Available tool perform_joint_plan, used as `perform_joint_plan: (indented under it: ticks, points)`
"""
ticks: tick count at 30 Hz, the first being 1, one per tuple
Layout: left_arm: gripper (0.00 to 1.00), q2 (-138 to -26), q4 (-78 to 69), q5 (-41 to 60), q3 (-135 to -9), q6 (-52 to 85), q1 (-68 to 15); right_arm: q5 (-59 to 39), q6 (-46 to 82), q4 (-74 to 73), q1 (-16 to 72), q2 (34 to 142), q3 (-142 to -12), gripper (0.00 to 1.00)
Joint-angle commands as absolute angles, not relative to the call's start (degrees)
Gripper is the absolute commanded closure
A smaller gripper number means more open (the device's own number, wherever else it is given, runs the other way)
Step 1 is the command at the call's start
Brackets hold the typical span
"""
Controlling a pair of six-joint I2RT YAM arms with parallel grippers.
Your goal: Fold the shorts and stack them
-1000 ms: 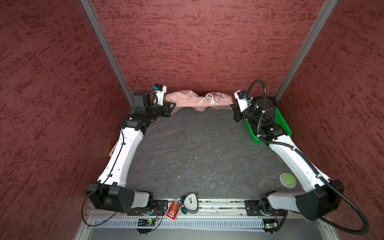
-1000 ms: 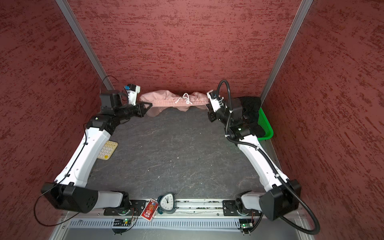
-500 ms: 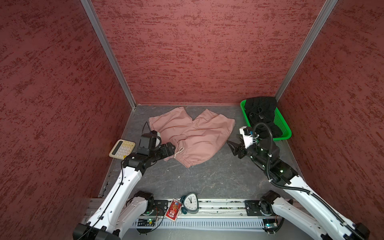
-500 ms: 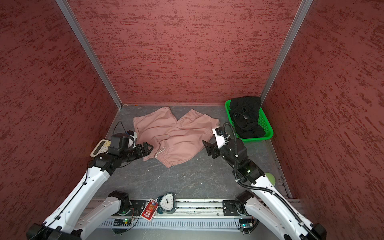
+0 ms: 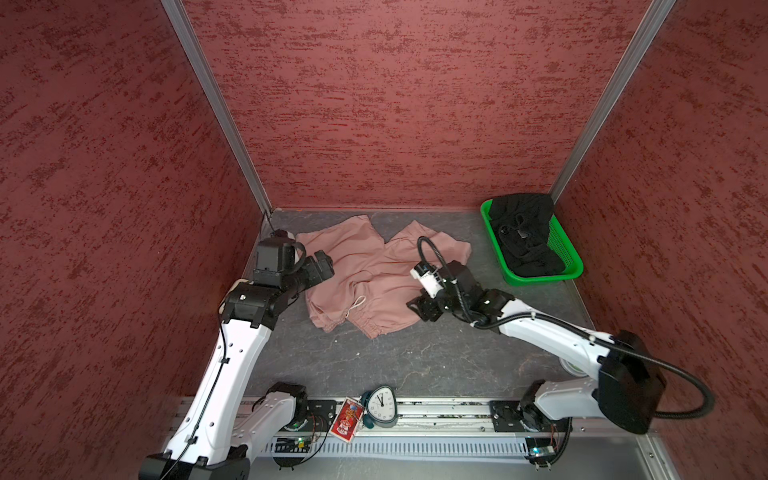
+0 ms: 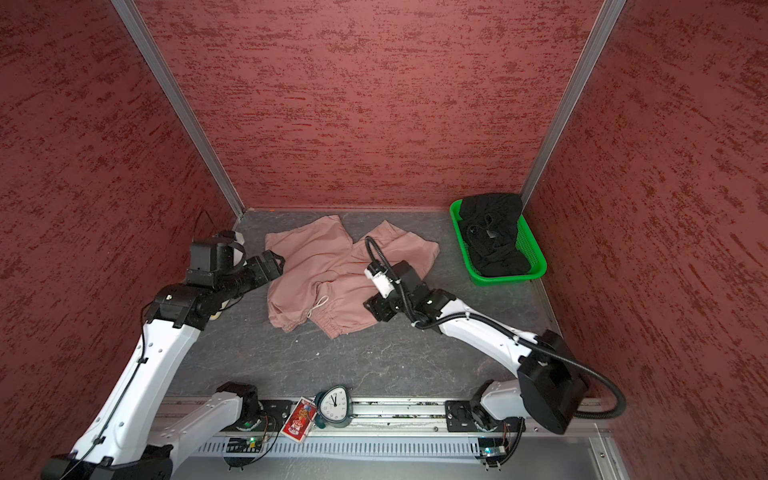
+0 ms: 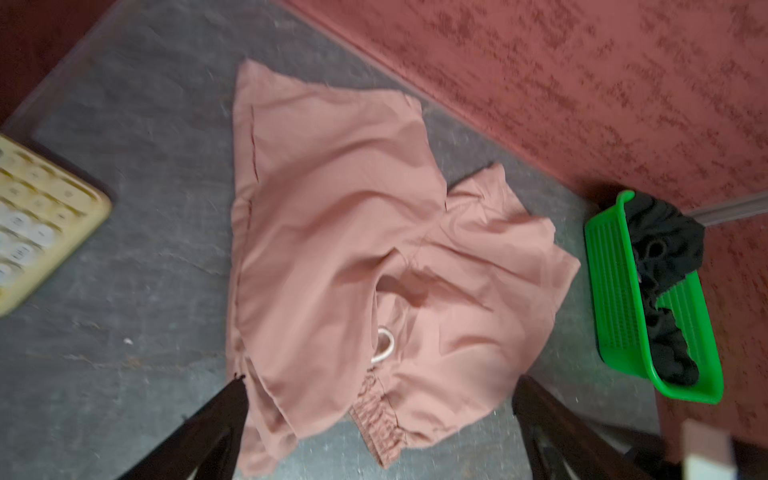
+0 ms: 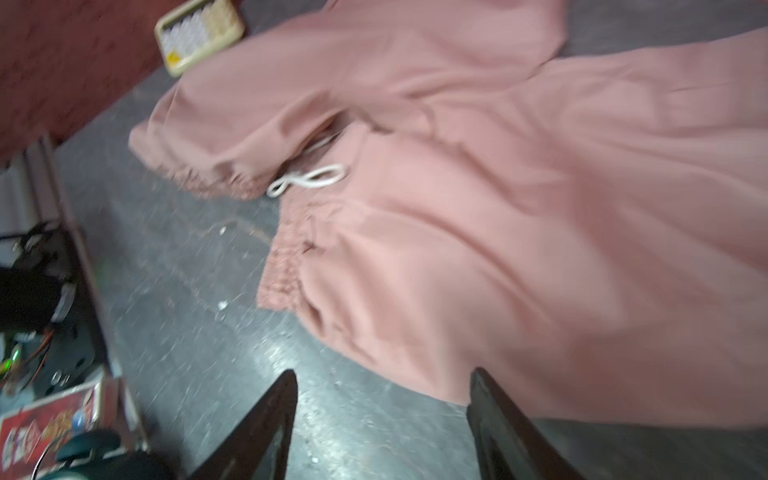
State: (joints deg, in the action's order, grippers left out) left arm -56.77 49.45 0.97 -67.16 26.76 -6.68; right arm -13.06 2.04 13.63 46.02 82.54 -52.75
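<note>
Wrinkles cross the pink shorts, soft cloth spread flat at mid-frame on the mottled grey table in both top views, with the gathered waistband lowermost and a looped white cord. The black shorts sit crumpled in the green perforated basket, right of centre. The left gripper and the right gripper gape, released, grasping nothing.

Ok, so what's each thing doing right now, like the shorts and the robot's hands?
pink shorts, spread on the table, unfolded and wrinkled.
black shorts, bunched up inside the green basket.
green basket, upright, holding the black shorts.
left gripper, open, empty.
right gripper, open, empty.
clock, standing upright.
</note>
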Motion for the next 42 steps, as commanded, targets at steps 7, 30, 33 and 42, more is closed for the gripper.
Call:
perform_joint_plan:
  ticks: [7,30,33,42]
  points:
    - [0.01,-56.9,42.9,6.0,-60.7,24.3,-5.2,-19.1,-3.0,10.1,54.2,102.0,-64.2,0.36]
    - [0.01,-63.3,30.8,11.8,-52.8,25.2,0.9,-47.0,-5.0,28.1,55.1,111.0,-67.1,0.57]
    - [0.01,-69.3,28.1,12.4,-53.8,24.5,1.0,-47.9,-4.3,25.2,54.2,107.6,-67.2,0.5]
    - [0.01,-75.5,25.3,15.5,-57.3,24.7,0.7,-39.0,0.8,11.7,43.5,102.6,-74.2,0.38]
